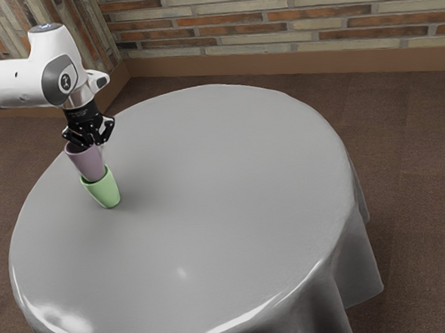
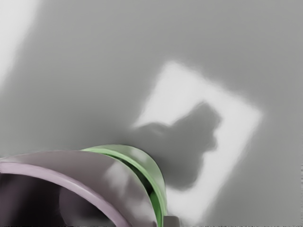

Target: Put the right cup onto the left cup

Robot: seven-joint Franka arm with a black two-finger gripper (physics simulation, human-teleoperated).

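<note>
Nearest to the wrist camera, one mauve cup [image 2: 90, 168] is sitting with its lower part inside the green cup [image 1: 103, 192], on the round grey surface [image 1: 224, 189], toward the exterior view's left. The black pincer [image 1: 91, 140] is hanging at the mauve cup's rim; whether it is being apart or clamped, I cannot tell.

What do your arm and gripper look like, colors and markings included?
My arm is glossy white with rounded segments, a dark gray round joint cover bearing a small emblem, and a black wrist section. The gripper is black and angular.
</note>
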